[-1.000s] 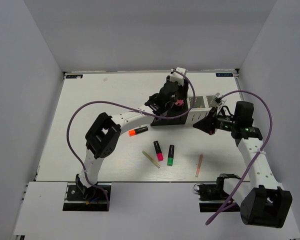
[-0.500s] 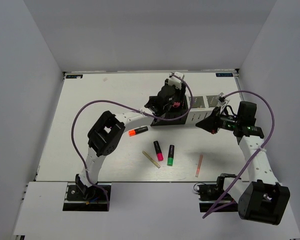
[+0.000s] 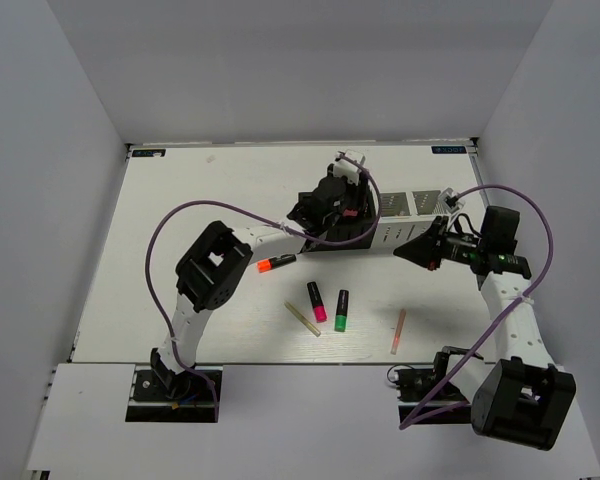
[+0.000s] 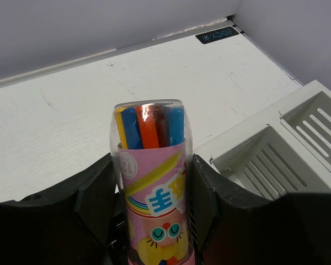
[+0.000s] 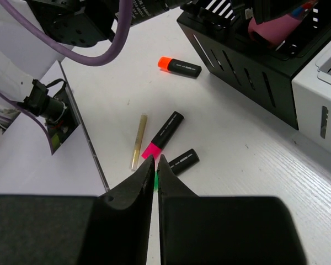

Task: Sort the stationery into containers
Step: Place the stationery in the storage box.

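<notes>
1. While above the black containers (image 5: 237, 66), the left gripper (image 4: 150, 204) clamps a pink-labelled clear tube (image 4: 150, 143) of coloured sticks.
2. Right gripper (image 5: 155, 165): fingers nearly together, empty.
3. An orange highlighter (image 3: 276, 263), a pink highlighter (image 3: 316, 301) and a green highlighter (image 3: 340, 310) lie loose on the table (image 3: 200, 200).

From my screen I see a white table (image 3: 180, 200) with faint scuffs, boxed in by pale grey walls (image 3: 280, 60) at the back and on both sides. A small black label (image 3: 151, 153) sits at its far left corner and a second label (image 3: 448, 150) at its far right. A white ledge (image 3: 310, 420) runs along the near edge.
</notes>
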`<state>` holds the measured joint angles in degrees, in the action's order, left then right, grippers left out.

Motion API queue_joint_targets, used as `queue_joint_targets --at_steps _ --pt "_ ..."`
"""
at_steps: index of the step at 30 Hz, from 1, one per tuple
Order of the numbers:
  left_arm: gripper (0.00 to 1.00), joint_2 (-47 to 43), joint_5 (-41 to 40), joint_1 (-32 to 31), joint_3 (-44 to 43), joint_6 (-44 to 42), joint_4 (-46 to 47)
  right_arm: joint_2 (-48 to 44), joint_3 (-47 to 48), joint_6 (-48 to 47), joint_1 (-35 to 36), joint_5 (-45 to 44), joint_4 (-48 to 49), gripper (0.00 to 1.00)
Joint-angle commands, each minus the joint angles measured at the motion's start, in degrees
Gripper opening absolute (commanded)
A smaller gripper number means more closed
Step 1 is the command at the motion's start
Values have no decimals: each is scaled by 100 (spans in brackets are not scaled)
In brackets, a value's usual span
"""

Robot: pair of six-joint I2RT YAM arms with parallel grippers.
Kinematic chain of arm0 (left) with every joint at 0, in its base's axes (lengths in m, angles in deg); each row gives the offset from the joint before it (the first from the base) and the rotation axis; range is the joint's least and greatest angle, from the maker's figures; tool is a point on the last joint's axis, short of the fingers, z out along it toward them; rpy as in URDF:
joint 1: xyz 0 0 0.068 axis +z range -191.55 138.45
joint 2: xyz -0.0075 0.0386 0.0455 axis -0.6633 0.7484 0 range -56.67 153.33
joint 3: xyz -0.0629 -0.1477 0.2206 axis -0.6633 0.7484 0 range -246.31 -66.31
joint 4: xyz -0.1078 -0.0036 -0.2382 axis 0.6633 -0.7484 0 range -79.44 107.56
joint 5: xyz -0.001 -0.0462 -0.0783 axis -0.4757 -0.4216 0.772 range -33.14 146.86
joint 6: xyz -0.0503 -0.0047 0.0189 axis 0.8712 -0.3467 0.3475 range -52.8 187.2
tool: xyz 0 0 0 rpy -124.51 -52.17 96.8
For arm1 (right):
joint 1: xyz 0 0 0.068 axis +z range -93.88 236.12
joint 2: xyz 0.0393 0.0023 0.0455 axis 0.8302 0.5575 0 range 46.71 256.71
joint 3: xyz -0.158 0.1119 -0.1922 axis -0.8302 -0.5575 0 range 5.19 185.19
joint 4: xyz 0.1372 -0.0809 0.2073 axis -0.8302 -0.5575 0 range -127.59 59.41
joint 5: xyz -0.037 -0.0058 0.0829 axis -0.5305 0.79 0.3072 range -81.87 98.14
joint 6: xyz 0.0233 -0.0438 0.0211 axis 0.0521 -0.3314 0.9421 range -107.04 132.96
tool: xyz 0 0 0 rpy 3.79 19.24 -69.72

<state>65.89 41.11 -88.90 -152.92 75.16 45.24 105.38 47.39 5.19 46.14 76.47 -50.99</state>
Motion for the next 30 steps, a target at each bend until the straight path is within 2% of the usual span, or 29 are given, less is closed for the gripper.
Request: queue_joint_targets --at_steps 1,13,14,21,24,27,30 --pt "0 -136 160 33 30 117 334 47 -10 -181 -83 417 -25 8" --pt "21 -180 169 -2 127 276 334 100 -1 -348 -215 646 -166 15" --pt "27 -189 160 -2 127 276 343 100 -1 -357 -215 655 -174 15" --pt "52 -268 125 -46 153 293 317 144 17 -418 -241 716 -236 18" --pt "67 -329 142 -72 188 276 308 162 26 -471 -250 734 -289 19" --pt "73 -382 125 -90 179 240 299 153 34 -471 -268 751 -315 19" --pt "74 -487 98 -116 214 240 290 144 43 -480 -268 760 -350 19"
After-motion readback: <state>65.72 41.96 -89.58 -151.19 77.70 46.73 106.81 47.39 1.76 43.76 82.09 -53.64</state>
